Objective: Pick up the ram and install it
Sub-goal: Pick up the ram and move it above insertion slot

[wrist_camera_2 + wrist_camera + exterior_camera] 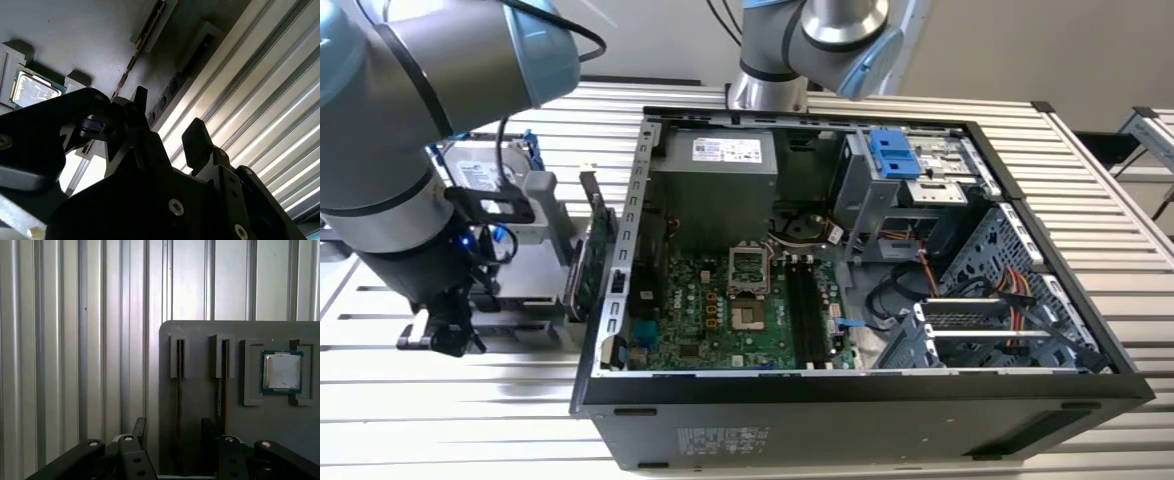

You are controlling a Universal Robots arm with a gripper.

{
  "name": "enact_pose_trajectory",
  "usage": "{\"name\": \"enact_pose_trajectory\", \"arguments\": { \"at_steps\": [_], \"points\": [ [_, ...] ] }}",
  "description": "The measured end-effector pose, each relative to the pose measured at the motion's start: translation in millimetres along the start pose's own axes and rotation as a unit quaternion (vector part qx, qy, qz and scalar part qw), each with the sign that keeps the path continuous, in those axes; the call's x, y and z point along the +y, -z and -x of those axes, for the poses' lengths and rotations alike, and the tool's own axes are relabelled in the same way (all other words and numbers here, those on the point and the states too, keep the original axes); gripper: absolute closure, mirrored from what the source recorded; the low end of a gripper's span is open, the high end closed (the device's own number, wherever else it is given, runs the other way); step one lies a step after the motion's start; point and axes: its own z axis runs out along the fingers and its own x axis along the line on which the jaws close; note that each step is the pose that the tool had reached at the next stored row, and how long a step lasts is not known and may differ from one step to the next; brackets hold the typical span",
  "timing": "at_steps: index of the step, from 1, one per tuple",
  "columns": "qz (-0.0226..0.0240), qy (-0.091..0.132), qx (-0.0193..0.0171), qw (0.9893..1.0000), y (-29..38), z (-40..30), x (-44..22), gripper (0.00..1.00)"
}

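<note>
Your ram (179, 390) stands on edge in a slot of the grey holder (200, 340). A second stick (220, 390) fills the next slot, and a processor (281, 371) lies just beyond it. Your gripper (174, 422) is spread apart, grasping nothing, with one finger on either side of the ram. The exterior view adds the open computer case (854, 400) on the exterior view's right. An upright green expansion card (594, 255) stands just beside its wall, and a hard drive (487, 165) sits farther back.

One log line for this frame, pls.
stage: pre-grasp | gripper: open, at grey holder | ram: seated in holder slot, in line between fingers, not gripped | install: not done
</note>
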Motion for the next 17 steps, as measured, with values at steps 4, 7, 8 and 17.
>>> {"name": "enact_pose_trajectory", "arguments": {
  "at_steps": [4, 7, 8, 17],
  "points": [
    [0.0, 0.0, -0.0105, 0.9999, -3.5, 0.0, -0.5, 0.0],
    [0.0001, -0.001, -0.0117, 0.9999, -4.6, 0.0, -0.5, 0.0],
    [0.0001, 0.0, -0.0118, 0.9999, -4.6, -0.1, -0.6, 0.0],
    [-0.0001, 0.0, -0.0119, 0.9999, -7.2, -0.1, -0.7, 0.0]
  ]
}}
